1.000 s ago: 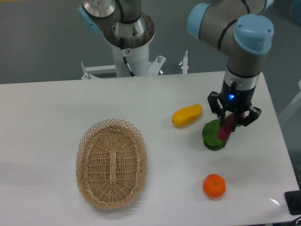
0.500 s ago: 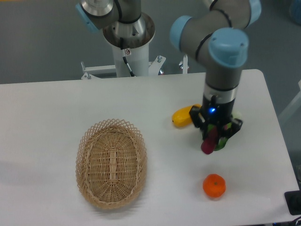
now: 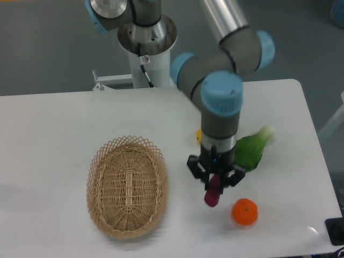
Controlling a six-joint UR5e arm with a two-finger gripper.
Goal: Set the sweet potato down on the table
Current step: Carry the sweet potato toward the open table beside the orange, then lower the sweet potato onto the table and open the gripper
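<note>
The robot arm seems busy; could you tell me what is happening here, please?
The gripper is shut on the sweet potato, which hangs end-down over the table, between the wicker basket and the orange. Whether its tip touches the top is unclear. A green vegetable lies behind.

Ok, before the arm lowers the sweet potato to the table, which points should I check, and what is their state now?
1. Grasp: gripper is shut on the sweet potato, which hangs below the fingers. Ok.
2. Landing spot: bare table lies under and left of it. Ok.
3. Orange: close on the right, apart from the sweet potato. Ok, but tight.
4. Wicker basket: well to the left, out of the way. Ok.
5. Green vegetable: behind the arm, not under the drop. Ok.
6. Height above the table: cannot tell from this view.
</note>
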